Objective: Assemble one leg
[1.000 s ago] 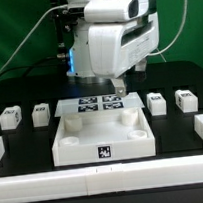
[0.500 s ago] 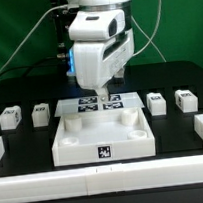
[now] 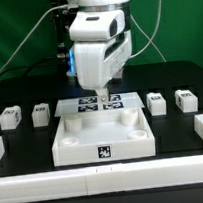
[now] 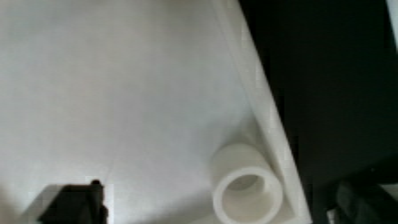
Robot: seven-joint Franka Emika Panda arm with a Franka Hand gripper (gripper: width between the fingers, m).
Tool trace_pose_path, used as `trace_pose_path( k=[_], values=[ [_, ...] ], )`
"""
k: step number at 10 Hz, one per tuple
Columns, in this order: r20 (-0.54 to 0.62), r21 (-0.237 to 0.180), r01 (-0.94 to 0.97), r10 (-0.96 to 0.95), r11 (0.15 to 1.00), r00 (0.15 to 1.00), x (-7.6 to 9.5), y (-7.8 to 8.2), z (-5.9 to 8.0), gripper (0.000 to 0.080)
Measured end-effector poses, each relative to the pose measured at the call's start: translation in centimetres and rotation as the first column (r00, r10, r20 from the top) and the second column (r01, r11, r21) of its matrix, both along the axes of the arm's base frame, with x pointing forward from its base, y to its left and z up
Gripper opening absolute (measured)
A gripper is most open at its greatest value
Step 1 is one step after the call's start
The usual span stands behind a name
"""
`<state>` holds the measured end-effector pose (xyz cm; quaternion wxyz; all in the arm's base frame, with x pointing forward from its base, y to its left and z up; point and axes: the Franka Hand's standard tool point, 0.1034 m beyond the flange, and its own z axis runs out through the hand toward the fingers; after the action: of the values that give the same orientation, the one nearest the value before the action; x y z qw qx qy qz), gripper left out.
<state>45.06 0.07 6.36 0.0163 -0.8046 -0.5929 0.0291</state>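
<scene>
Nearest me I note the large white tray-like part. Beside its far corner, on the exterior view's right, the small white tagged plastic block leg sits untouched. It is well apart from the two-finger gripper, which hangs by the tray's far edge, fingers parted and empty.

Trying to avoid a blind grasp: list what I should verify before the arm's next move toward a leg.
1. Legs reachable: ok; four stand apart on the table, two at each side of the exterior view.
2. End effector carries no leg: ok; all four are on the table.
3. Jaws open: ok; the wrist view shows the fingers apart.
4. End effector above a leg: not ok; it hangs over the rear of the tray-like part, by the marker board.
5. Corner socket free: ok; the one in the wrist view looks empty.
</scene>
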Motion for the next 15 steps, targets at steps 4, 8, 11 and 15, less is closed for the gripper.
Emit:
trace_pose_path(
  k=[4, 8, 11, 15],
  values=[
    [-0.019, 0.018, -0.237, 0.237, 0.971, 0.971, -2.2, -1.0, -1.9, 0.0650],
    [-0.055, 0.040, -0.242, 0.244, 0.970, 0.968, -3.1, -0.6, -4.6, 0.0650],
    [-0.071, 0.046, -0.235, 0.238, 0.971, 0.969, -3.4, -0.4, -5.5, 0.0650],
    [-0.072, 0.045, -0.226, 0.229, 0.973, 0.971, -3.4, -0.4, -5.5, 0.0420]
  ],
)
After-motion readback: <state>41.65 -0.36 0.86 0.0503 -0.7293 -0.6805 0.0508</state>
